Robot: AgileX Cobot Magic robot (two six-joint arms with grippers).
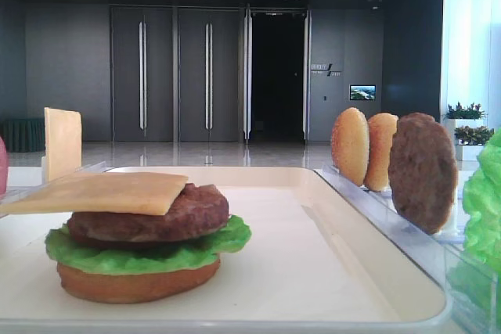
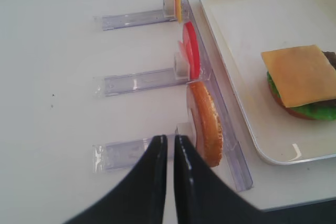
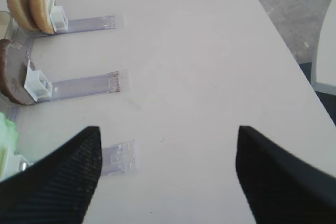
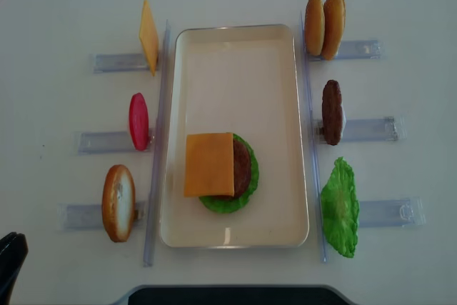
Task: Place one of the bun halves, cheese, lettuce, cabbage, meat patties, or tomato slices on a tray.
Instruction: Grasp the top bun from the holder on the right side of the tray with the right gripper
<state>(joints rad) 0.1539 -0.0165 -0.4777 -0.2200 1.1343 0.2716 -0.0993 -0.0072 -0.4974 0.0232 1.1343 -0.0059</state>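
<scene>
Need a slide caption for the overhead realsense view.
Half-built burger topped with cheese on the tray, spare ingredients racked either side.

Overhead + low table-level cams, both on tray; wrists oblique.

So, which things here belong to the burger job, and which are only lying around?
For the job:
- tray
- cheese on the stack
- meat patties
- lettuce
- bun halves
- tomato slices

Only around:
- clear holders
- table
</scene>
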